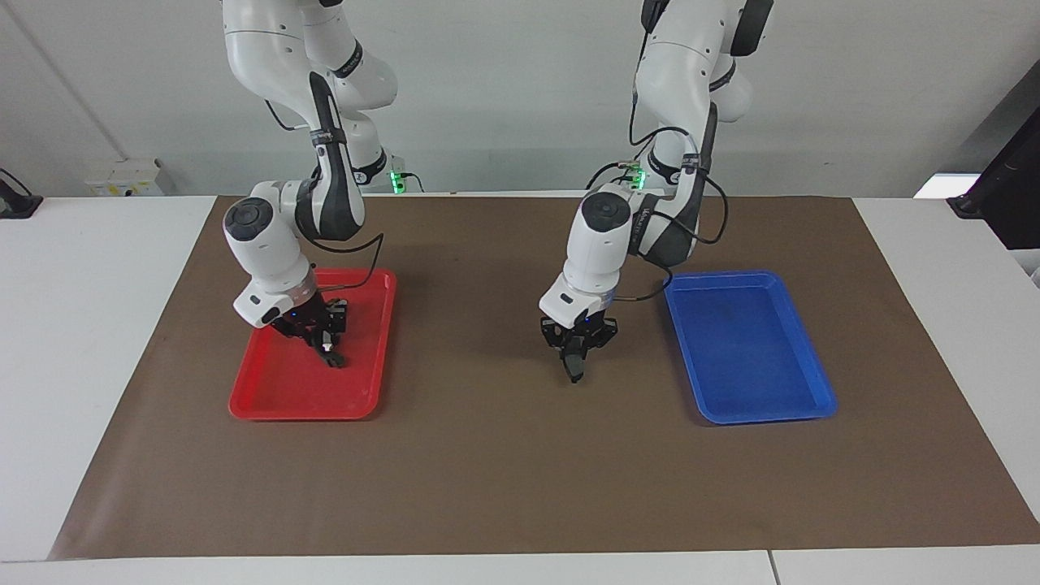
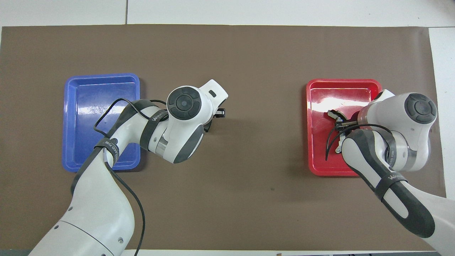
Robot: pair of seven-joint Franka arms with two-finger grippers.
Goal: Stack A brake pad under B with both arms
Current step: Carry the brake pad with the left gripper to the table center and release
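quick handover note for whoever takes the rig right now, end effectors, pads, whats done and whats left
Left end effector: shut on the A brake pad, over the brown mat between the trays.
Right end effector: closing on B, low in the red tray.
Blue tray: nothing in it.
Done: A picked out of its tray.
Left: set A down on the mat, lift B and lay it on top of A.
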